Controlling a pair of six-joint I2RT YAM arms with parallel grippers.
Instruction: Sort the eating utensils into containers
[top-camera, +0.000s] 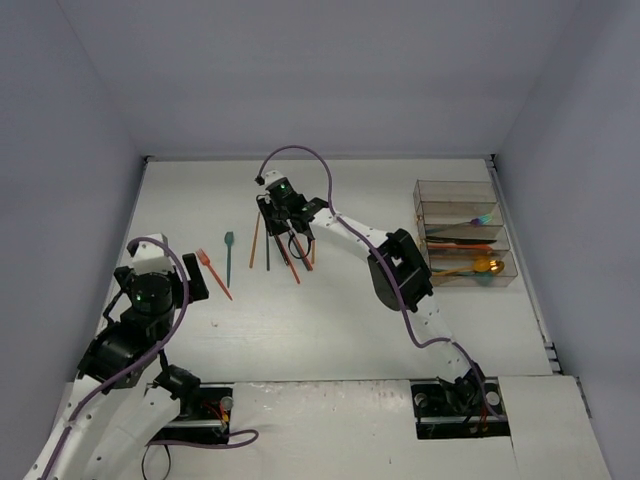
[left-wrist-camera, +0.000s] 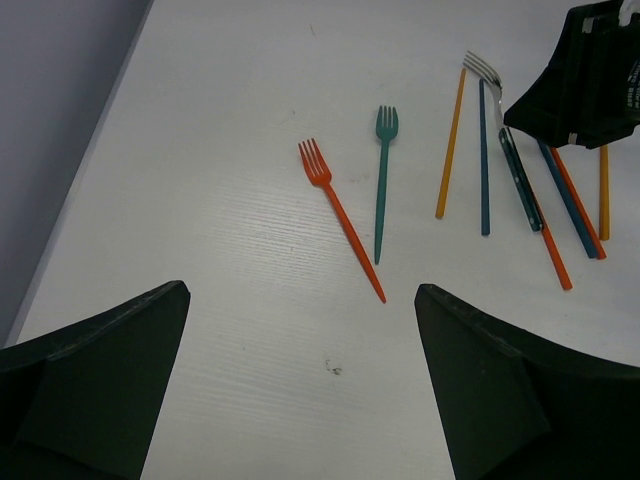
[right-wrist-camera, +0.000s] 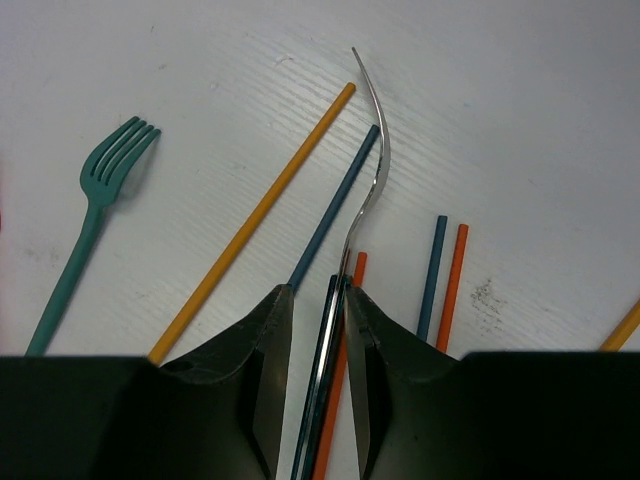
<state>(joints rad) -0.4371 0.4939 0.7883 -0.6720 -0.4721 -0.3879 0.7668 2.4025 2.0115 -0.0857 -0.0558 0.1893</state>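
Jaws of the right gripper (right-wrist-camera: 320, 296) hover part open over the silver fork's slim handle, tines jutting ahead of them. It is probably stiff, light and slippery, best held mid-handle. Left gripper (left-wrist-camera: 300, 330) gapes wide, empty.

1. silver fork (right-wrist-camera: 372, 150): handle hidden between the right gripper's (right-wrist-camera: 320, 300) fingers.
2. teal fork (right-wrist-camera: 100, 190): handle end hidden under the gripper's body, to its left.
3. yellow stick (right-wrist-camera: 625, 325): cut off at the picture's edge, right of the gripper.
4. bins (top-camera: 450, 192): well right of the gripper, contents too small to tell apart.
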